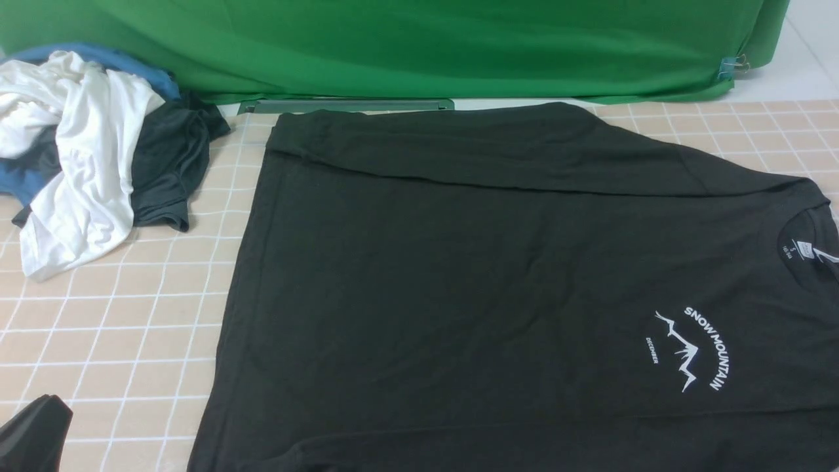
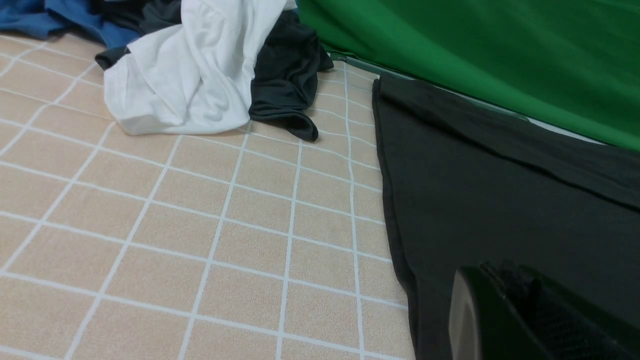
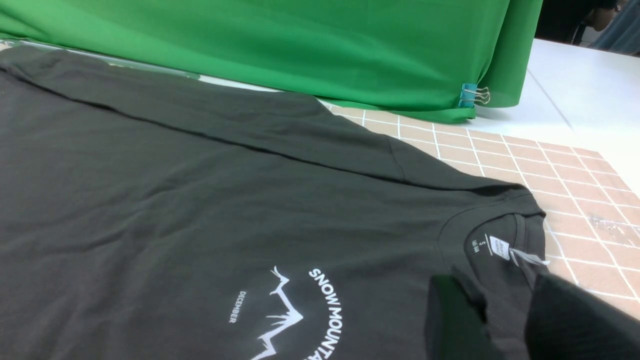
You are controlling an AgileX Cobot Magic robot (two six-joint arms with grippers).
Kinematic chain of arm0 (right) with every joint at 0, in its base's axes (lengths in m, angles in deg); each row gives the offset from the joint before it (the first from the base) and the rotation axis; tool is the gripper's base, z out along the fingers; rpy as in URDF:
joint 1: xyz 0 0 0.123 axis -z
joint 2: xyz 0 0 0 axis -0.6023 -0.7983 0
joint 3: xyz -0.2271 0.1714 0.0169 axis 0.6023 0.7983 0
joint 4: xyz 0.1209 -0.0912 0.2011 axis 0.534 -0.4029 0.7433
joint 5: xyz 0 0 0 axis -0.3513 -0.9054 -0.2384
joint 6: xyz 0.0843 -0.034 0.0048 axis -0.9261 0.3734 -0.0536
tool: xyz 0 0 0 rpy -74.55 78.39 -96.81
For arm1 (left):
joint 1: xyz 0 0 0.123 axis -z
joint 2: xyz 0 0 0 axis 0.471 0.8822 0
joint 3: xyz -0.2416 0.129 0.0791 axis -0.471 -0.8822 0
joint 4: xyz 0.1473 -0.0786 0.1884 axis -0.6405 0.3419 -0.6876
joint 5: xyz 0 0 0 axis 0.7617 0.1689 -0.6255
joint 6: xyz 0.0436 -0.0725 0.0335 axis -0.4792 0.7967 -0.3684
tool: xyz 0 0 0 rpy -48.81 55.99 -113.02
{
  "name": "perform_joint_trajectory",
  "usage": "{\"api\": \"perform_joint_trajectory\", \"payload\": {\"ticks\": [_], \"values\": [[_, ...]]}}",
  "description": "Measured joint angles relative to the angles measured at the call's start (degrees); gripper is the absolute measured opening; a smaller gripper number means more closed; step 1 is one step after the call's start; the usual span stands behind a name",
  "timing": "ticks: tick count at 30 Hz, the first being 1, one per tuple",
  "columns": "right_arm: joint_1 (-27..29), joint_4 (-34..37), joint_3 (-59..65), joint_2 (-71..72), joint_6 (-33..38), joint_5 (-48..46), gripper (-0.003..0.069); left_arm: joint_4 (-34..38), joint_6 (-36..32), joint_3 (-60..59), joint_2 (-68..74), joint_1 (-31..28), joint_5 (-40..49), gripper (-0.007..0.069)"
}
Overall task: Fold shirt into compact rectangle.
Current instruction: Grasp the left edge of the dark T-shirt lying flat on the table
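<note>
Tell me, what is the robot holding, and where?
Nothing looks held. The right end effector is open at the shirt collar; the left end effector is near the hem.

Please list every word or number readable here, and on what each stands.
"SNOW MOUNTAIN": white chest print on the large black T-shirt.
"DECEMBER": smaller, beside the mountain line.
"S": printed inside the neck; the line under it and the white neck label are too small to read.

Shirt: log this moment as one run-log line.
shirt: flat, far edge folded in | left gripper: near hem, closed | right gripper: open at collar
</note>
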Motion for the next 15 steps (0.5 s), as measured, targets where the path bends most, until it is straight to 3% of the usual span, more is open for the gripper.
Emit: {"api": "perform_joint_trajectory", "payload": {"ticks": [12, 15], "values": [[0.0, 0.0, 0.0, 0.0, -0.06, 0.68, 0.0243, 0.45, 0.42, 0.0, 0.0, 0.0, -0.05, 0.0016], [0.0, 3.23, 0.0, 0.0, -3.09, 2.01, 0.0243, 9.81, 6.19, 0.0, 0.0, 0.0, -1.48, 0.0016]]}}
